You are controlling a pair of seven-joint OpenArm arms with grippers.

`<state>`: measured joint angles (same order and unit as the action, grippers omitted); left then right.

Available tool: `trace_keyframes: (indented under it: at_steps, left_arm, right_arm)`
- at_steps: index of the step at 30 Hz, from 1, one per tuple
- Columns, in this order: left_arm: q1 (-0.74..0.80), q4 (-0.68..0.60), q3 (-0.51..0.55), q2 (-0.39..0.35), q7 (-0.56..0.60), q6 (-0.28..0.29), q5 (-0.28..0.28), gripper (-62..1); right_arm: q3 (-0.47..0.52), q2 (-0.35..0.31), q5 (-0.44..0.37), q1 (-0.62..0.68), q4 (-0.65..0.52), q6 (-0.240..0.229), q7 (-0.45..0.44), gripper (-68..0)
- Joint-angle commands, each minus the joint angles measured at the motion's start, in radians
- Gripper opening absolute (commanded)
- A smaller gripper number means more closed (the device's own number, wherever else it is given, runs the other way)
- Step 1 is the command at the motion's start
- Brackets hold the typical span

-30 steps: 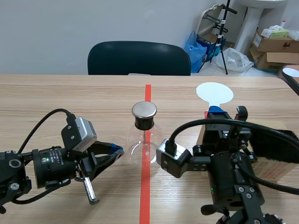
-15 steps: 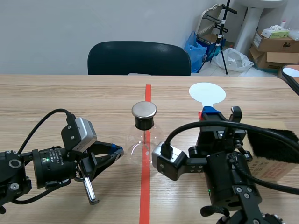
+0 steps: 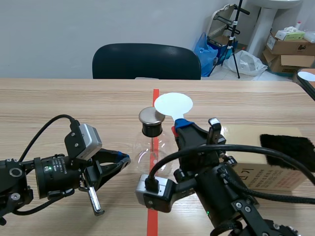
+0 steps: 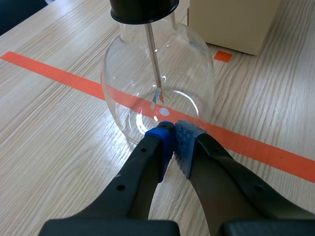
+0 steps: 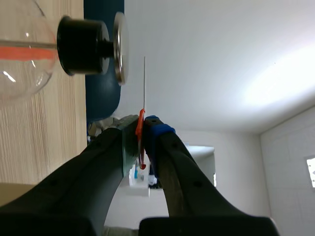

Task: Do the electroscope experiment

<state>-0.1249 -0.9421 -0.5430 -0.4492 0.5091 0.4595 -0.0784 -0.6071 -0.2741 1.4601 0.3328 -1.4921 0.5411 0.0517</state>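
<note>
The electroscope is a clear glass flask (image 3: 147,156) with a black stopper and a round metal cap (image 3: 150,116), standing on the red centre line. A metal rod (image 4: 154,59) hangs inside it, with small foil leaves at its end. My left gripper (image 3: 121,159) lies low on the table, shut on nothing, its tips (image 4: 172,132) against the flask's lower wall. My right gripper (image 3: 181,125) is shut on the red handle of a white round paddle (image 3: 173,104). In the right wrist view the paddle (image 5: 144,83) shows edge-on, a small gap away from the metal cap (image 5: 119,48).
A cardboard box (image 3: 266,164) with a black furry cloth (image 3: 288,145) on top stands to the right of the flask, behind my right arm. A dark chair (image 3: 146,61) stands across the table. The box's corner (image 4: 231,19) shows beyond the flask.
My right arm has swung left with the white paddle, from right of the centre line to right beside the metal cap. The left arm and the flask have not moved.
</note>
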Motion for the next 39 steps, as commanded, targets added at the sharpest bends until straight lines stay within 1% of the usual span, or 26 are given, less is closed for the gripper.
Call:
trace_keyframes:
  at_steps: [1, 9, 11, 39]
  left_arm:
    - [-0.008, -0.018, 0.003, 0.005, 0.018, -0.002, 0.014, -58.3]
    - [-0.008, -0.018, 0.003, 0.005, 0.018, -0.002, 0.014, -58.3]
    - [-0.008, -0.018, 0.003, 0.005, 0.018, -0.002, 0.014, -58.3]
    - [-0.008, -0.018, 0.003, 0.005, 0.017, -0.002, 0.014, -58.3]
  right_arm:
    - [0.004, -0.003, 0.001, -0.014, -0.008, 0.011, -0.016, -66.5]
    - [0.004, -0.003, 0.001, -0.014, -0.008, 0.011, -0.103, -66.5]
    - [0.004, -0.003, 0.001, -0.014, -0.008, 0.011, -0.113, -66.5]
    - [0.004, -0.003, 0.001, -0.014, -0.008, 0.011, -0.114, -66.5]
